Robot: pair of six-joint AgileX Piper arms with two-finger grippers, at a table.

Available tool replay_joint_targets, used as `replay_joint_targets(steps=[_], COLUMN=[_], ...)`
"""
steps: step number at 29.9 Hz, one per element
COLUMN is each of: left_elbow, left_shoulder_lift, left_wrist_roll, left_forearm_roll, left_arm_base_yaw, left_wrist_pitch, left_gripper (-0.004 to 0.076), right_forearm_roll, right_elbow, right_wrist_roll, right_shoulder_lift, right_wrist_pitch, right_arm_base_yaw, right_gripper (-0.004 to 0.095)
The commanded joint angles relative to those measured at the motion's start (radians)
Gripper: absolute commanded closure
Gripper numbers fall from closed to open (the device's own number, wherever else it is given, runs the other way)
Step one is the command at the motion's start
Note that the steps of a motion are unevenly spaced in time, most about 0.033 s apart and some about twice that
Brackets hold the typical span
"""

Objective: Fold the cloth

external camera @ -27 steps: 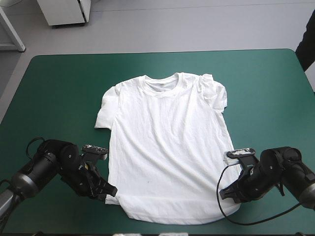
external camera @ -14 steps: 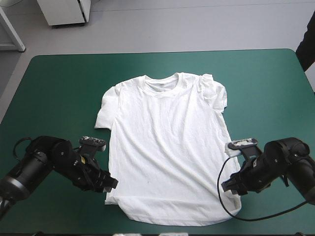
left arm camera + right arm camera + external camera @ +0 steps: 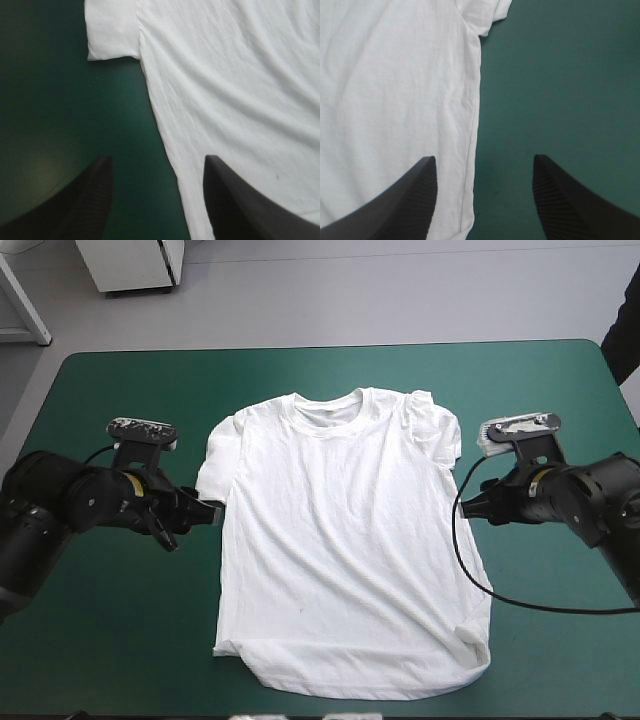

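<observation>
Teal-green table cover (image 3: 120, 390), T-shirt (image 3: 340, 540) spread flat at centre, collar toward 12 o'clock. Beside it, left gripper (image 3: 198, 513) at 9 o'clock, right gripper (image 3: 474, 506) at 3 o'clock. Both part open, empty, straddling the side edges below the sleeves, presumably set to pinch there for folding.

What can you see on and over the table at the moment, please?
T-shirt: one, white, spread flat mid-table, collar toward the far edge.
Table cover: one, teal-green, under everything.
Left arm: one, black, at the T-shirt's left side near the sleeve, jaws open astride that side edge.
Right arm: one, black, at the T-shirt's right side near the sleeve, jaws open astride that side edge.
</observation>
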Motion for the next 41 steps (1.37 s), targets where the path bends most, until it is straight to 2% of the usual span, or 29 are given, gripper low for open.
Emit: replay_joint_targets(steps=[1, 7, 12, 24, 34, 36, 38, 41], left_elbow=[-0.032, -0.032, -0.022, 0.048, 0.048, 0.050, 0.051, 0.053], left_shoulder_lift=[0.065, 0.198, 0.299, 0.473, 0.584, 0.591, 0.602, 0.622], left_wrist_roll=[-0.017, -0.051, -0.063, -0.094, -0.098, -0.098, -0.098, -0.098], left_forearm_roll=[0.017, 0.012, 0.012, 0.012, 0.013, 0.009, 0.009, 0.011], left_arm_base_yaw=[-0.003, -0.003, -0.003, -0.003, -0.003, -0.003, -0.003, -0.003], left_wrist_pitch=[-0.063, -0.085, -0.117, -0.258, -0.296, -0.304, -0.309, -0.309], left_gripper=[0.0317, 0.0276, 0.0274, 0.0274, 0.0276, 0.0294, 0.0344, 0.0489], right_forearm_roll=[-0.034, -0.030, -0.030, -0.041, -0.038, -0.038, -0.042, -0.052], right_elbow=[-0.087, -0.164, -0.197, -0.197, -0.197, -0.197, -0.197, -0.197], right_wrist_roll=[0.004, 0.006, -0.003, -0.047, -0.056, -0.056, -0.060, -0.064], right_shoulder_lift=[0.051, 0.164, 0.221, 0.231, 0.231, 0.233, 0.242, 0.264], right_wrist_pitch=[-0.051, -0.059, -0.059, -0.074, -0.075, -0.078, -0.080, -0.085], right_arm_base_yaw=[0.000, 0.000, 0.000, 0.000, 0.000, 0.000, 0.000, 0.000], right_gripper=[0.0318, 0.0317, 0.0317, 0.0317, 0.0318, 0.0317, 0.0318, 0.0318])
